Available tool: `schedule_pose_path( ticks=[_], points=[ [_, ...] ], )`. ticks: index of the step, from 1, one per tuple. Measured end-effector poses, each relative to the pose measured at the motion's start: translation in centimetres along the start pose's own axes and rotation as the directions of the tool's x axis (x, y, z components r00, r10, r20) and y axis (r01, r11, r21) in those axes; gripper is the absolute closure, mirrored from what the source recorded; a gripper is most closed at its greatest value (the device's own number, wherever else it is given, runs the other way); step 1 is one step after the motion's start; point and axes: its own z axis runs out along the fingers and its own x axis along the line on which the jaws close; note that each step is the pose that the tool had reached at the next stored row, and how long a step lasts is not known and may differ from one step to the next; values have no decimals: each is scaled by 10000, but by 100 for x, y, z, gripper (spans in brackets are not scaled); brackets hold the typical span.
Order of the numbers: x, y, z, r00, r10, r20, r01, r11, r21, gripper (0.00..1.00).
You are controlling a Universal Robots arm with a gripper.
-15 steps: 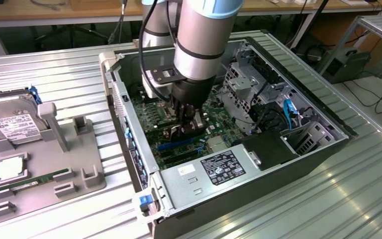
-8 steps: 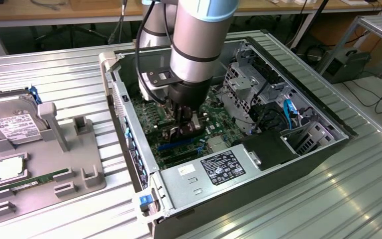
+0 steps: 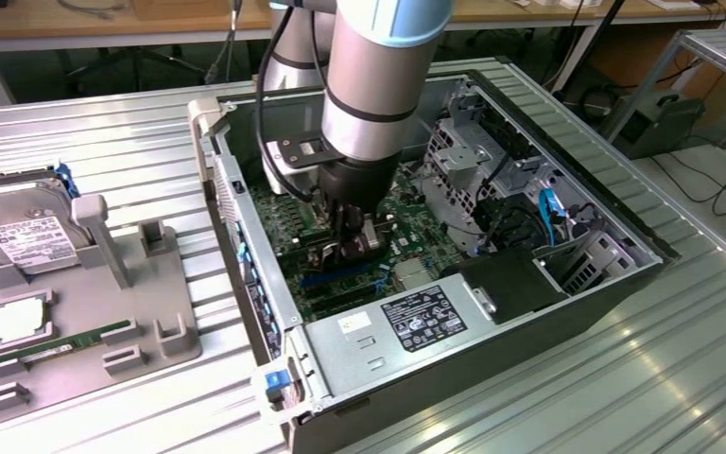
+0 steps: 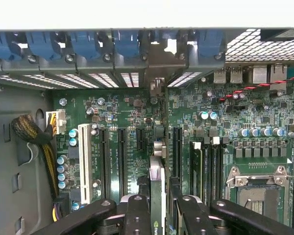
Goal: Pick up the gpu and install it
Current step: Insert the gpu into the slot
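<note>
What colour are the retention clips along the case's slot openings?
Blue clips, best seen in the wrist view.

The ridged silver metal counter (image 3: 665, 340) is shiny. The open black computer case (image 3: 615, 284) has dull grey metal walls. Its flat green circuit board (image 4: 137, 112) looks rough. The matt grey plastic holder tray (image 3: 148, 322) carries a shiny silver metal hard drive (image 3: 16, 232).

Exterior view high, oblique; wrist view close, down onto shared motherboard (image 3: 337, 248).
</note>
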Motion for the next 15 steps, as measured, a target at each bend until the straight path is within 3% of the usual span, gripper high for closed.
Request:
schedule_pose_path(
  ticks=[10,11,15],
  points=[
    [7,0,53,10000,4,6,-4,10000,2,73],
    [7,-1,53,10000,2,4,-2,10000,3,66],
    [3,-1,-109,10000,1,-3,-1,10000,-1,66]
  ],
)
